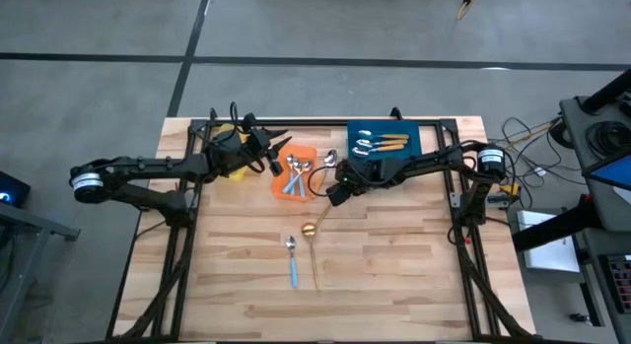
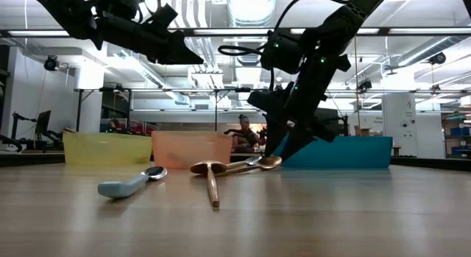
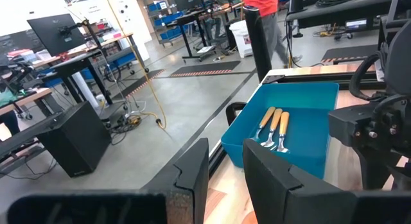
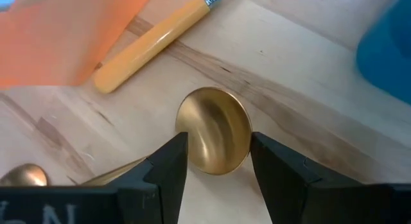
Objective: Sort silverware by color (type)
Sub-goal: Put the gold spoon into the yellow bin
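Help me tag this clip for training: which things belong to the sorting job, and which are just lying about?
Job: thin all-gold spoons; light-blue-handled silver spoon on the table; orange-handled silver spoons; yellow plastic bin; orange plastic bin; blue plastic bin.
Lying about: black monitor; yellow floor cable.

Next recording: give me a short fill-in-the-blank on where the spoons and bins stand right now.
1. Three orange-handled spoons lie in the ____ bin.
2. The right gripper has its open fingers on either side of a ____ spoon bowl.
3. The blue-handled spoon on the table lies beside a ____ spoon.

Missing words: blue; gold; gold
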